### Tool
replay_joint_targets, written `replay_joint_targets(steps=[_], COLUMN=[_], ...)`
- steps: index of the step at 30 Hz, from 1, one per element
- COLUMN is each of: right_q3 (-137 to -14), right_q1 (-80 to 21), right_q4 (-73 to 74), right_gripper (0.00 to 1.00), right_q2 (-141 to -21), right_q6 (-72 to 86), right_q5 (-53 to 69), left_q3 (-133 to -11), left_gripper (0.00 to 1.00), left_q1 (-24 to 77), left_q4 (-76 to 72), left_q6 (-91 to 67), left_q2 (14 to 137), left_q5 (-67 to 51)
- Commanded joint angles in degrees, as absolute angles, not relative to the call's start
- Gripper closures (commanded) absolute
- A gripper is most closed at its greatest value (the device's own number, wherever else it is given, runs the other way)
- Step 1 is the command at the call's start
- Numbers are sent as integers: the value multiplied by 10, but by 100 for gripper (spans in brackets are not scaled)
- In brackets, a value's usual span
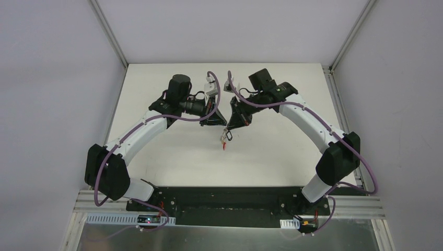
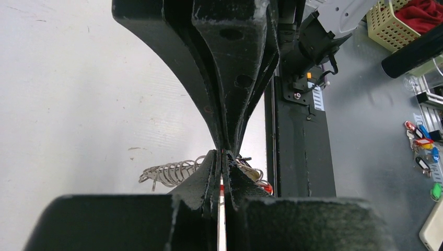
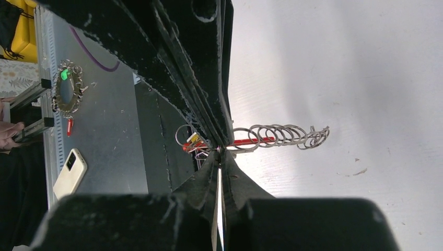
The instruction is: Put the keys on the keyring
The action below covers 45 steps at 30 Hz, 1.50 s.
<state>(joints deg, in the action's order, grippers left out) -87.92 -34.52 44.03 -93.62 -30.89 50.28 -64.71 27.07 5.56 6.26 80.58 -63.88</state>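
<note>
Top view: the two black grippers meet tip to tip over the middle of the white table (image 1: pixel 271 157). The left gripper (image 1: pixel 225 126) comes in from the left of the frame and the right gripper (image 1: pixel 230 128) from the right. The keyring (image 1: pixel 224 140) hangs just below that meeting point, its long axis running down the frame with a red end lowest.

Left wrist view: the left gripper (image 2: pixel 221 159) rises from the bottom edge. Its matte, rough-edged jaws are closed to a hairline slit and clamp the keyring, which lies across the frame behind the tips. A row of thin silver wire loops (image 2: pixel 170 171) sticks out to the left and a bit of glossy red band (image 2: pixel 265 185) to the right. The right gripper (image 2: pixel 226 146) comes down from the top edge, its jaws pressed into a point against the left one's tips. Whether anything sits between them cannot be told.

Right wrist view: the keyring's long axis is horizontal. The wire loops (image 3: pixel 282 135) point to the right of the frame over the table, strung along the straight red band (image 3: pixel 258 140). A single ring and a small yellow-orange tag (image 3: pixel 194 139) lie left of the pinch
</note>
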Motion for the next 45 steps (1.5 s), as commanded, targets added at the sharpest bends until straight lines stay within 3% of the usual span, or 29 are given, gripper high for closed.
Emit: replay_joint_targets(steps=[1,7,13,31,45], right_q3=[-892,-875,-858,-834,-827], right_q1=[-338,-319,-300,-297,-307], right_q4=[409,397,389,339,352], right_gripper=[95,80,76,80,83], right_q2=[-920,-902,-881,-888,-878], right_q6=[-302,-295,-297,-265,-286], right_q5=[521,539,555,595,553], left_q3=[-626,-605,-594,-574,-577], left_gripper=[100,100,100,100,100], left_q1=[274,263,255,247,235], left_q4=[3,-115,-177,-299,-354], left_q6=[19,-83,-141,-246,-296], left_q2=[785,778,776,790,797], left_q5=[-641,-644,-649,-651,-655])
